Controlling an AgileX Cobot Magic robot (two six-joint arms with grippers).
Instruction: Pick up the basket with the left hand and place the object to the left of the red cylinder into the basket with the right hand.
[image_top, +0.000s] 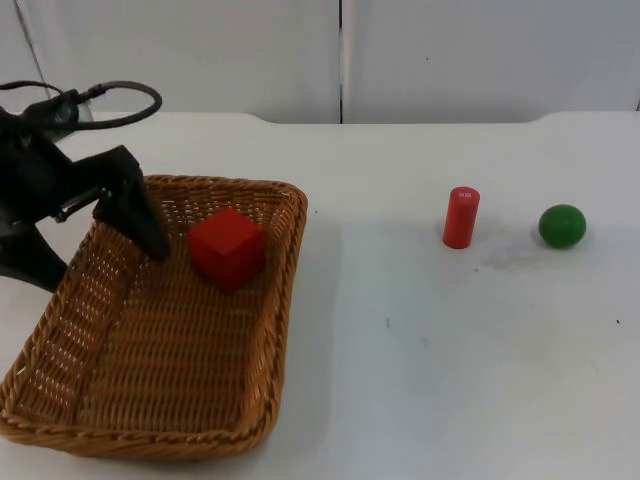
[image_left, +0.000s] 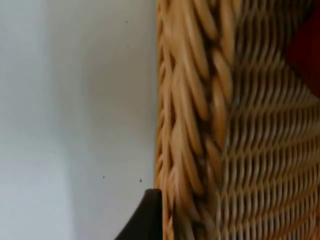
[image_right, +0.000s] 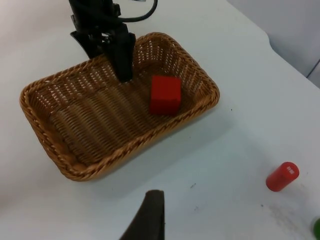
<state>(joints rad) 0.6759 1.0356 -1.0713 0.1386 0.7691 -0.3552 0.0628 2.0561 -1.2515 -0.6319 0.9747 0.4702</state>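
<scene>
The basket (image_top: 150, 400) sits close to the front of the table, at its left side. The red block (image_top: 228, 247) already lies inside it, near the far rim. The left gripper (image_top: 140, 222) is at the basket's far left rim, one finger inside the wall, but it is partly open, not holding the rim. Farther back and well to the right stands the red cylinder (image_top: 461, 217), upright, with a green ball (image_top: 562, 226) beside it. The right gripper (image_right: 147, 215) hangs above bare table; I cannot tell if it is wide or narrow.
</scene>
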